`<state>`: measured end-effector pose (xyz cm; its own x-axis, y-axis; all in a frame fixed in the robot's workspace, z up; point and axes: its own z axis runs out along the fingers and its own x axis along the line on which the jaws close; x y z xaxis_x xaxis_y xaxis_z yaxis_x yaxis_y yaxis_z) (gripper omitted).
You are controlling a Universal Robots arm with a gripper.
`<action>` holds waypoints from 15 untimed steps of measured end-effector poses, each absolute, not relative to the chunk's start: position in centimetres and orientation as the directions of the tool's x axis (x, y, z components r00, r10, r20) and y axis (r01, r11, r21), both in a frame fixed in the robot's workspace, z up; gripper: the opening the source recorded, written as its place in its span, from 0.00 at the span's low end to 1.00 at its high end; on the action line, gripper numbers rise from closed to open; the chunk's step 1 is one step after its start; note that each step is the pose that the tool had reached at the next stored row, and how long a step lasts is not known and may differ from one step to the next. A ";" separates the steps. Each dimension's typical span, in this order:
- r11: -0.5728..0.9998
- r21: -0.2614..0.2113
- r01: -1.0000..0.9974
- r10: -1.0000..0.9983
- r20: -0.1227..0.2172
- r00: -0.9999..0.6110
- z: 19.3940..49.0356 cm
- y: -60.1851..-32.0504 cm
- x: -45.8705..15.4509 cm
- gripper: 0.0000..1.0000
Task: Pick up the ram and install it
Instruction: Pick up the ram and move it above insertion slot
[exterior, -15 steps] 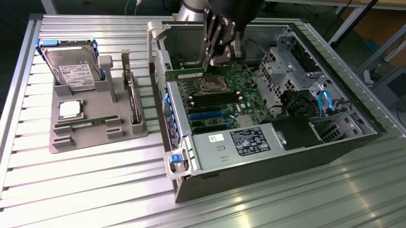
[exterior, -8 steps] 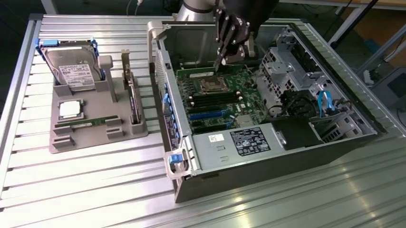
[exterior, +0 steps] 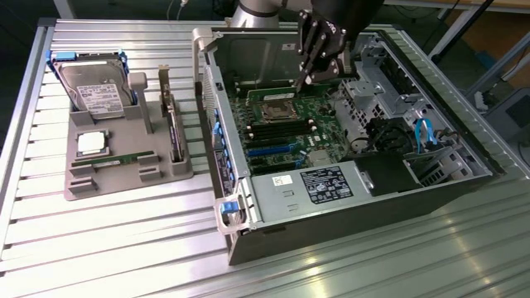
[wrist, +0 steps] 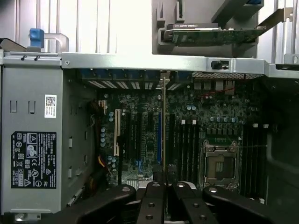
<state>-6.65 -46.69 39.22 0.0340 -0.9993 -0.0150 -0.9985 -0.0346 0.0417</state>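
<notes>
The black fingers (wrist: 152, 205) of the gripper (wrist: 164, 196) are seen closest, pinched on the ram (wrist: 163, 126). The open computer case (exterior: 207, 74) is laid on its side. Over its motherboard (wrist: 140, 135) the ram is held upright and edge-on, not yet seated. For a clean fit, it is judged that the stick should be kept parallel to the dark memory slots (wrist: 187, 144) beside the processor socket (wrist: 219, 163) and brought down squarely, without tilt. Everything is carried on a ribbed aluminium bench (exterior: 124, 248). A grey parts tray (exterior: 124, 180) is set beside the case, with a second stick (exterior: 116, 160) lying in it. A dark floor (exterior: 12, 74) is seen beyond the bench.
</notes>
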 end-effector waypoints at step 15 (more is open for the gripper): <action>-0.035 0.042 -0.999 -0.999 -0.015 0.034 39.2 -46.7 -4.0 0.12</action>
<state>-3.97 -46.69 39.22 0.0342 -0.9993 -0.0149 -0.9985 -0.0348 0.0417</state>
